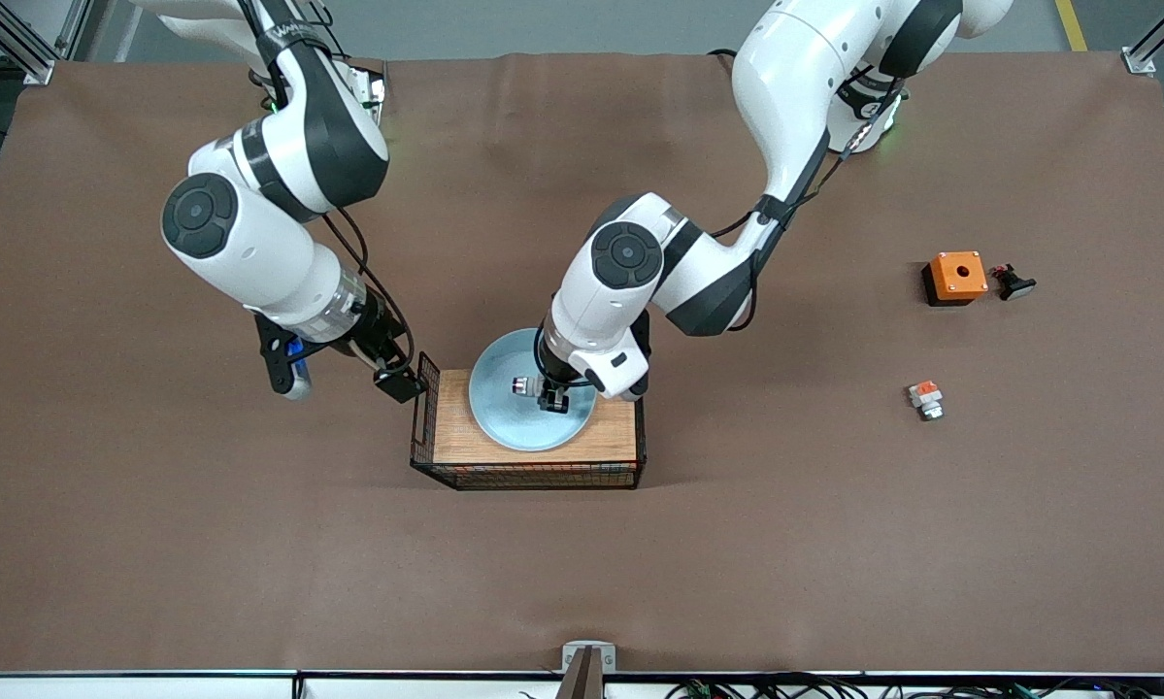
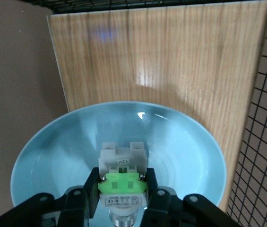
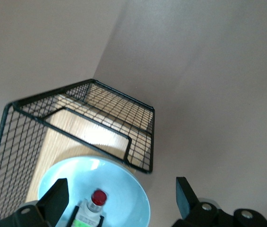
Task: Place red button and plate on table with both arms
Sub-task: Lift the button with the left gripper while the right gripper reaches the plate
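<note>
The pale-blue plate (image 1: pixel 504 422) lies on the wooden top of the black wire rack (image 1: pixel 533 474), which stands on the brown table (image 1: pixel 834 544). My left gripper (image 1: pixel 548 396) is over the plate, shut on the green block of the red button (image 1: pixel 524 386). In the left wrist view the fingers (image 2: pixel 91 182) clamp the button (image 2: pixel 122 182) over the plate (image 2: pixel 48 156). I cannot tell whether the button touches the plate. My right gripper (image 1: pixel 397 377) is open beside the rack's end toward the right arm. Its wrist view shows the plate (image 3: pixel 124 187) and the button's red cap (image 3: pixel 98 197).
Toward the left arm's end of the table stand an orange box with a hole (image 1: pixel 955 277), a small dark part (image 1: pixel 1014 282) beside it, and a tiny unit with an orange-red block (image 1: pixel 925 398) nearer the front camera. The rack's raised wire side (image 3: pixel 76 118) faces my right gripper.
</note>
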Robot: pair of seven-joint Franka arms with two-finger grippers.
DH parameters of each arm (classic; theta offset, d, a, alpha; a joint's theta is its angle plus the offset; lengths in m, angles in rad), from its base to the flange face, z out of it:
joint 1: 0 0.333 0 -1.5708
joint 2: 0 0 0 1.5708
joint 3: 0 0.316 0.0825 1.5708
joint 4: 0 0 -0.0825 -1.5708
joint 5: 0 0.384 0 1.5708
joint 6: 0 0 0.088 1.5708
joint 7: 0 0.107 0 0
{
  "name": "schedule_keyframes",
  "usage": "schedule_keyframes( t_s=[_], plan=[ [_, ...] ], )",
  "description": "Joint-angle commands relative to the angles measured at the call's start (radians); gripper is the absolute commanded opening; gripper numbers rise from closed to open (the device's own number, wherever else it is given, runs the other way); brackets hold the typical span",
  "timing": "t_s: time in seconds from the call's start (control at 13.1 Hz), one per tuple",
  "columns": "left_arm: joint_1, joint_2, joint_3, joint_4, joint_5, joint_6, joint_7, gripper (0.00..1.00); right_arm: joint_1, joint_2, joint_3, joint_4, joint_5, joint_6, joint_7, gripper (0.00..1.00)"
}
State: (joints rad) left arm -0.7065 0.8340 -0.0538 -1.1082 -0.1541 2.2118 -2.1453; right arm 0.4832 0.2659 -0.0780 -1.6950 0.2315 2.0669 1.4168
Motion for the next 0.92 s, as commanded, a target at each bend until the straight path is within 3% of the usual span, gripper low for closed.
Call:
schedule_keyframes(
  t_s=[0.0,0.23,0.46,0.84],
  plan=[
    [-0.016,0.019,0.023,0.033,-0.002,0.0,0.031,0.0,0.017,-0.103,-0.008,-0.052,-0.037,-0.052,0.01,1.0],
    [-0.013,-0.018,0.022,0.045,-0.002,-0.064,0.033,0.0,0.041,-0.128,-0.005,-0.051,-0.038,-0.105,0.011,1.0],
    [0.025,-0.122,0.022,0.047,-0.005,-0.215,0.121,0.0,0.069,-0.128,-0.005,-0.054,-0.04,-0.102,0.094,1.0],
    [0.201,-0.336,0.02,0.022,-0.065,-0.558,0.659,0.0,0.132,-0.113,-0.005,-0.052,-0.087,-0.047,0.501,1.0]
  ],
)
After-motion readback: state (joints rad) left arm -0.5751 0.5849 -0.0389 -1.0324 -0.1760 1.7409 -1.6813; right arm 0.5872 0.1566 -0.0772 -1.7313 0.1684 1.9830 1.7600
